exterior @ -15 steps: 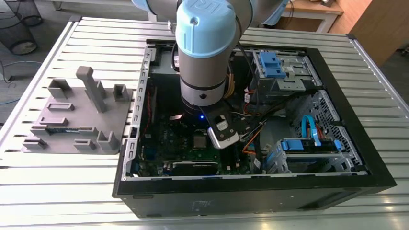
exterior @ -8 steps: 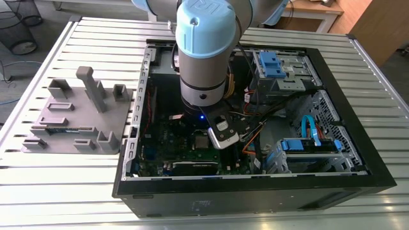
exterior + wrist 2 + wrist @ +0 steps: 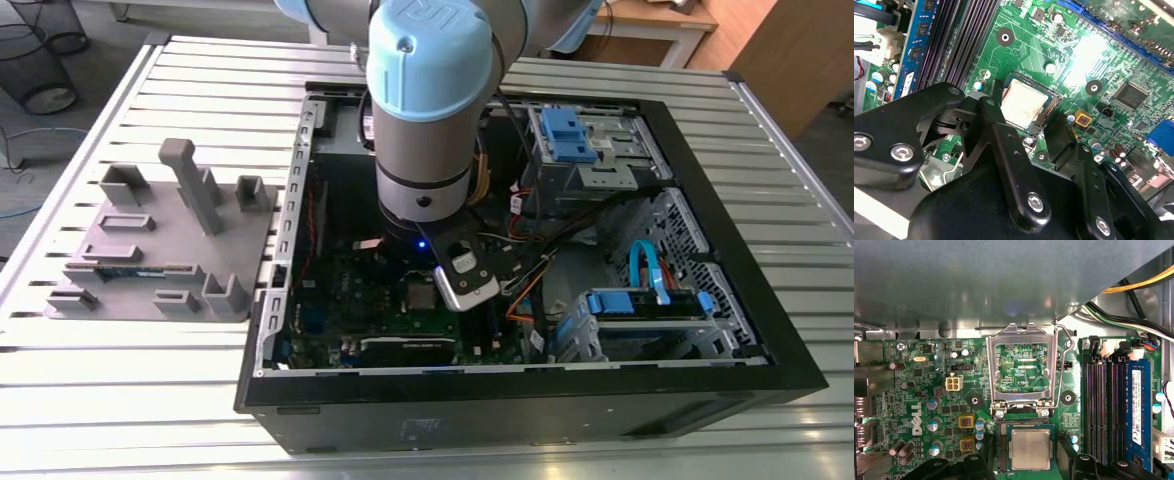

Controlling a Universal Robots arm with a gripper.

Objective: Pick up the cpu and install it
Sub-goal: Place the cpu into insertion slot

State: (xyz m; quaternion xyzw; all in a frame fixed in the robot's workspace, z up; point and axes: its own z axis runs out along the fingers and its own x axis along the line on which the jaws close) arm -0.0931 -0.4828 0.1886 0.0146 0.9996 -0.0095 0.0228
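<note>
Arm [image 3: 424, 120] pose, in the exterior view: its pale blue and grey wrist stands nearly upright over the open computer case [image 3: 534, 405], reaching down to the green motherboard [image 3: 340, 290] at about seven o'clock inside the case. A grey block tray [image 3: 160, 250] lies at nine o'clock from the case, the exterior view's left, on a slatted metal table [image 3: 134, 420]. Blue drive bays [image 3: 567, 135] sit at one o'clock inside the case. Wire bins [image 3: 40, 60] stand on the floor at eleven o'clock, and wooden furniture [image 3: 781, 50] at one o'clock.

In the second wrist view the gripper [image 3: 1024, 107] hangs just above the motherboard [image 3: 1054, 45] with its black fingers [image 3: 1064, 142] spread wide. The cpu [image 3: 1024, 102] lies off-centre over the socket between them, silvery top up. Neither finger grips it. Dark memory slots [image 3: 954, 45] run beside the socket.

In the first wrist view the cpu [image 3: 1029, 449] sits off-centre over the socket on the motherboard [image 3: 929, 390]. The gripper [image 3: 1026, 457] straddles it, one of the fingers [image 3: 988, 455] on each side and apart from the chip's edges. The socket's metal load plate [image 3: 1021, 336] stands flipped open just beside the cpu. A memory stick [image 3: 1139, 410] is seated in the outermost slot.
</note>
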